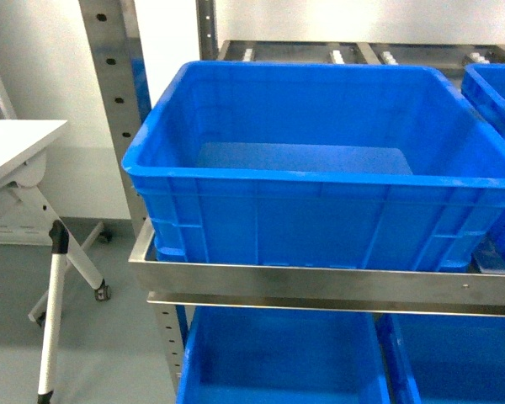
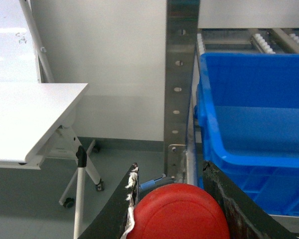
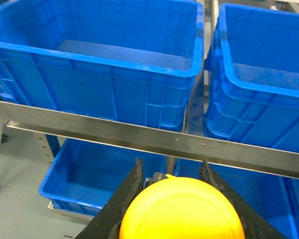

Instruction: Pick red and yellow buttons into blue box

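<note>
**Both buttons gripped, box not yet filled**

At nine o'clock in the head view stood a white table (image 1: 17,139), and beside it the steel rack (image 1: 320,282) carrying the blue box (image 1: 320,223). The box floor showed bare; no button lay in it, and neither arm appeared in that view.

In the left wrist view the left gripper (image 2: 172,209) was pinched on the red button (image 2: 182,211), its cap filling the gap between the two dark fingers at six o'clock. The box sat up at two o'clock from it, beyond the rack post (image 2: 182,74), so the button was beside and below the rim, not over the opening.

In the right wrist view the right gripper (image 3: 174,209) was clamped on the yellow button (image 3: 182,211), again at six o'clock. The box lay at eleven o'clock, with a second crate (image 3: 259,74) at one o'clock and lower bins (image 3: 89,179) beneath the shelf.

As judged, picking looked done for both buttons; lifting each over the rim and releasing remained.
</note>
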